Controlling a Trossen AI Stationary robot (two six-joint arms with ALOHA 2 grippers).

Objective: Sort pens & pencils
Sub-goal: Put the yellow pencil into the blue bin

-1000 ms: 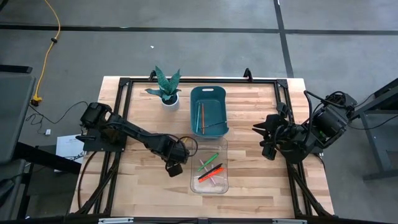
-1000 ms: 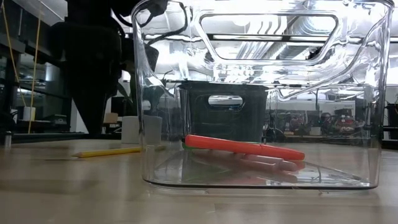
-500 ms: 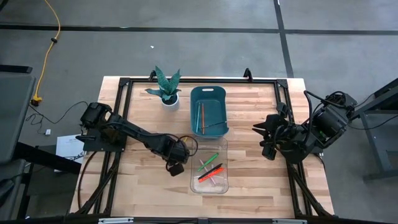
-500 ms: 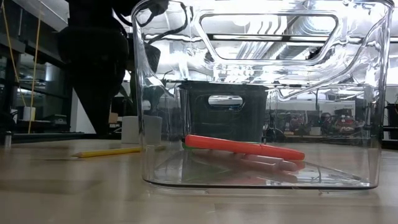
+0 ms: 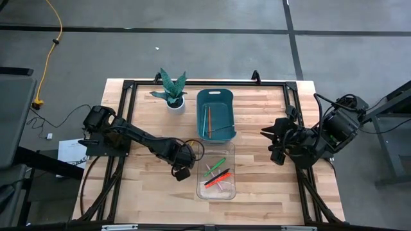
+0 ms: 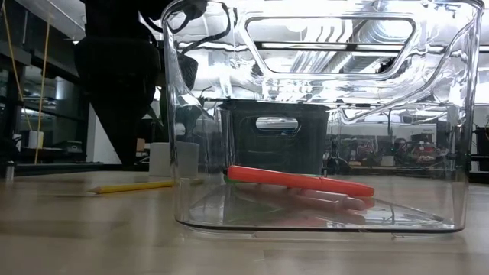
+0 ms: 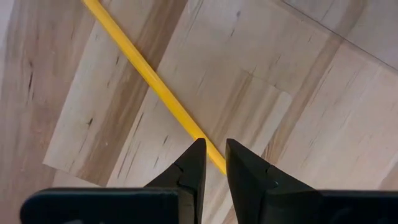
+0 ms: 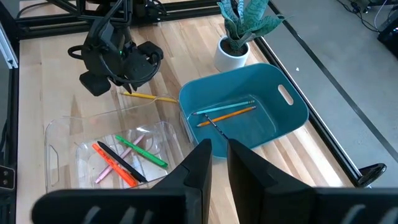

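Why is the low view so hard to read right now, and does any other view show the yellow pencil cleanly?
Low view: the clear bin fills the frame, its walls mirroring ceiling lights, and the arm behind is a backlit silhouette. Left wrist view: the yellow pencil lies sharp on evenly lit wood, just ahead of the left gripper. High view: even light.

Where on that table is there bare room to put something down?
Bare wood lies between the clear bin and the right gripper, and along the table's front edge. It's crowded where the left gripper hangs over the yellow pencil.
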